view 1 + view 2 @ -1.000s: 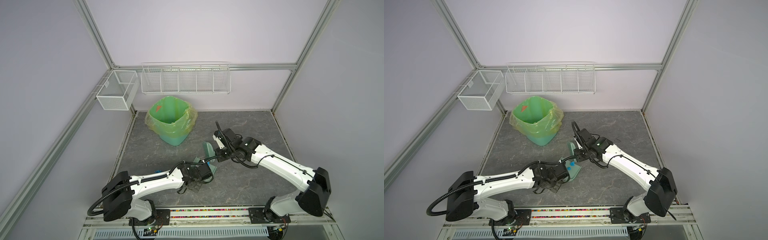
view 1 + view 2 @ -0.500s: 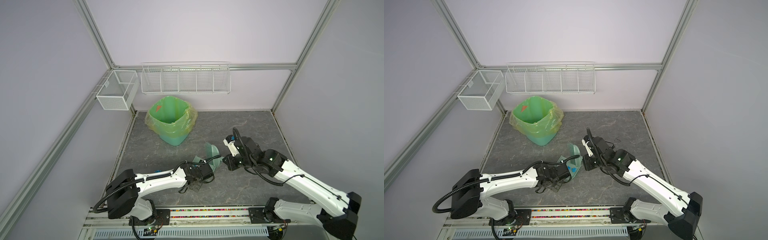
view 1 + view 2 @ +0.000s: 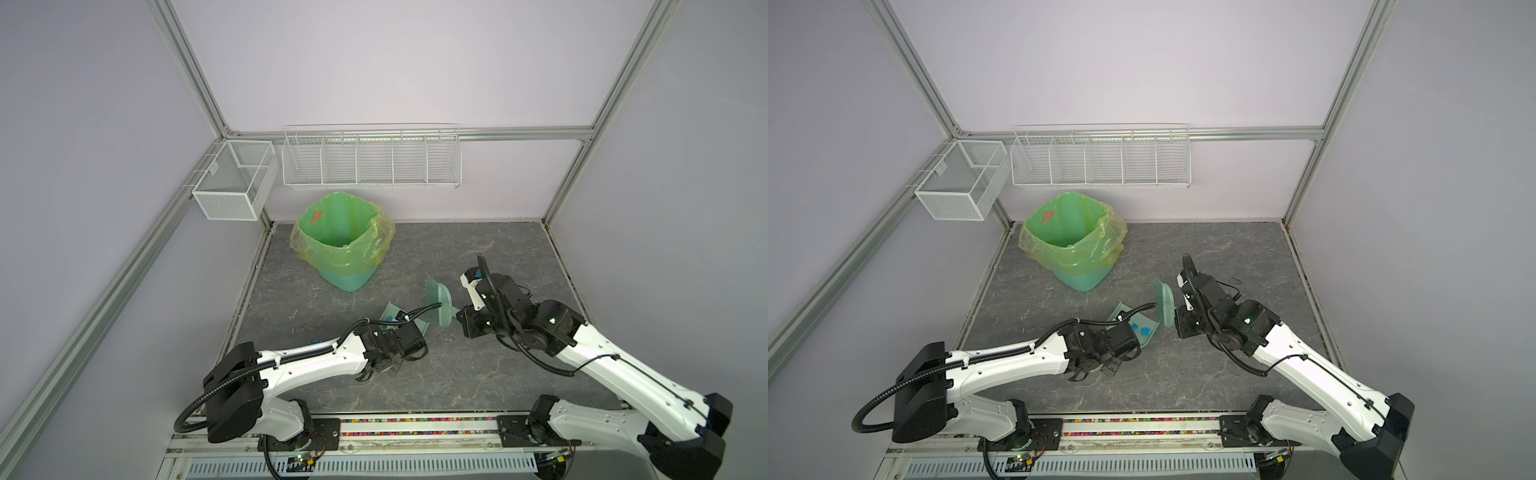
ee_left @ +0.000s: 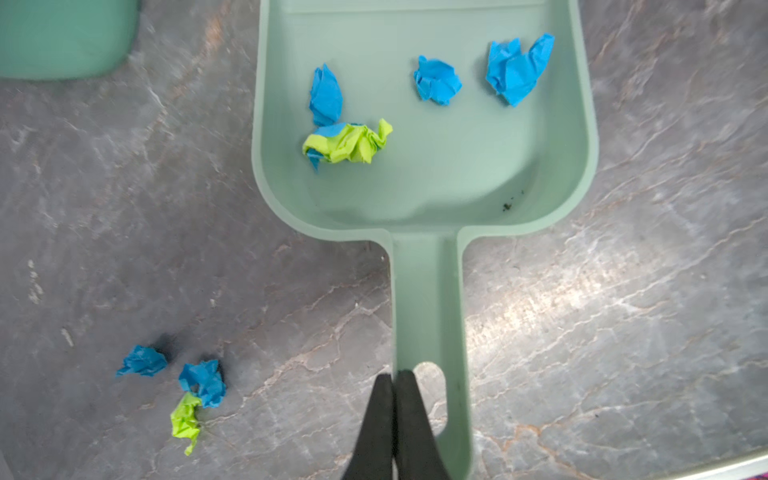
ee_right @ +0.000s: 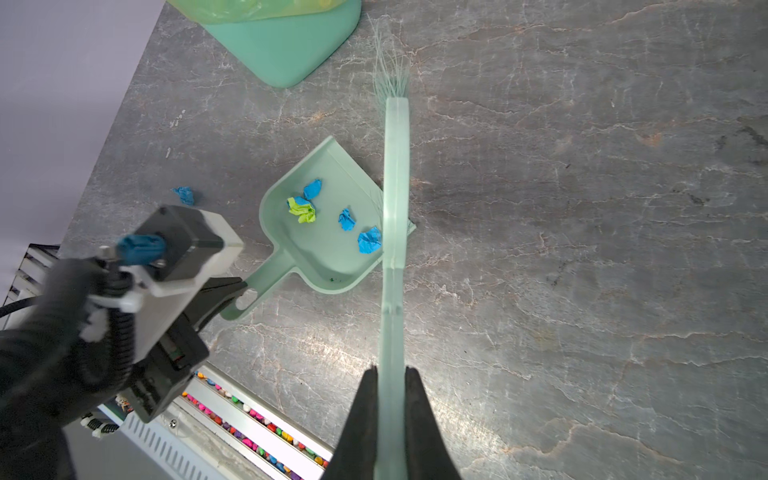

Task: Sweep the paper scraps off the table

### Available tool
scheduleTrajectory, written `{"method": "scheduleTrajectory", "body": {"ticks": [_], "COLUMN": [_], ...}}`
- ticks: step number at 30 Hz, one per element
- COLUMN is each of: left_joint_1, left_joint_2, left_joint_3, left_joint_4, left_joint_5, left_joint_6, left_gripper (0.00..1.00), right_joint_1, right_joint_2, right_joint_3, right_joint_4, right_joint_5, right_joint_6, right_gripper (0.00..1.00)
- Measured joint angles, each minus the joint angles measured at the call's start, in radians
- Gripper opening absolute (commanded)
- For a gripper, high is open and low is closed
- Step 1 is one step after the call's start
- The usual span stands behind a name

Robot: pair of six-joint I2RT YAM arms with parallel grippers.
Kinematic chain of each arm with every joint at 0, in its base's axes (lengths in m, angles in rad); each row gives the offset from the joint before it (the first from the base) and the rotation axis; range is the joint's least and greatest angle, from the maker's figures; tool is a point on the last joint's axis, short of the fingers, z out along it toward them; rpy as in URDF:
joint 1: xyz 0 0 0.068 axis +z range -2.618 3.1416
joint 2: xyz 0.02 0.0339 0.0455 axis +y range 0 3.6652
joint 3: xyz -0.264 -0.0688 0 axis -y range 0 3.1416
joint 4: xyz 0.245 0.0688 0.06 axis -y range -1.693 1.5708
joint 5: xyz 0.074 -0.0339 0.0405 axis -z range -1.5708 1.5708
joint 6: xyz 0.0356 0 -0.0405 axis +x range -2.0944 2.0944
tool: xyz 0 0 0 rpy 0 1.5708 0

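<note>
The left gripper is pinching, jaws nearly together, the thin rim at the very end of the handle of the pale green dustpan. The right gripper is clamping narrowly on the handle of the matching brush, whose bristles are pointing toward the lined bin. Five or so paper scraps are lying inside the pan, but three loose wads are sitting on the table beside the handle, behind the pan's mouth. That is what is worrying me: with the pan facing away from them, they are likely to get left behind unless pan or brush comes round. The grip is also looking marginal, so a lift toward the bin risks the pan swivelling and tipping its load back out. The brush is hanging right at the pan's edge, and a careless stroke could knock it. From the top views the left arm is covering most of those loose wads. The left wrist view is cutting off the pan's front lip. I cannot tell whether the bristles are touching the table.
</note>
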Motion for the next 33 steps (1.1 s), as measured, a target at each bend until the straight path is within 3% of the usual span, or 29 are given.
{"method": "scheduleTrajectory", "body": {"ticks": [12, 17, 26, 33], "left_joint_1": [0.061, 0.163, 0.357, 0.489], "left_joint_2": [-0.258, -0.320, -0.273, -0.174], "left_joint_3": [0.144, 0.284, 0.504, 0.593], "left_joint_4": [-0.027, -0.043, -0.092, -0.121], "left_joint_5": [-0.189, -0.233, -0.287, -0.430], "left_joint_6": [0.126, 0.217, 0.396, 0.547], "left_gripper": [0.00, 0.00, 0.00, 0.00], "right_joint_1": [-0.028, -0.030, -0.032, -0.034], "right_joint_2": [-0.077, -0.085, -0.100, -0.127], "right_joint_3": [-0.026, -0.034, -0.045, -0.065], "right_joint_4": [-0.029, -0.031, -0.030, -0.029], "right_joint_5": [0.023, 0.023, 0.023, 0.021], "right_joint_6": [0.016, 0.017, 0.020, 0.019], "right_gripper": [0.07, 0.07, 0.07, 0.07]}}
